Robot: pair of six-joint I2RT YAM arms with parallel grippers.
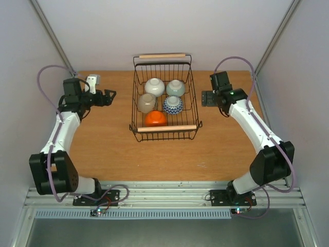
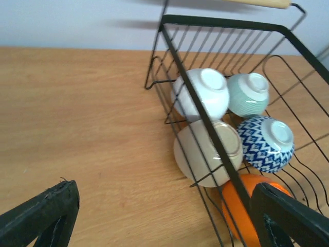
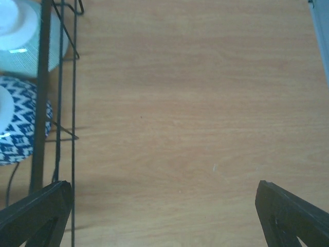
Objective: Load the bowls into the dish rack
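Looking finished: five small round ceramic bowls (image 1: 147, 103) sit upside down inside the black wire dish rack (image 1: 167, 135); none visible outside. Left gripper (image 1: 109, 96) and right gripper (image 1: 204, 98) both spread, empty.

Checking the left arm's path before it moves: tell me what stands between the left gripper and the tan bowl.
The dish rack's left wire side stands between them: the tan bowl lies inside, against that side, and the left gripper, jaws open, is outside it. From above, nothing covers the bowl.
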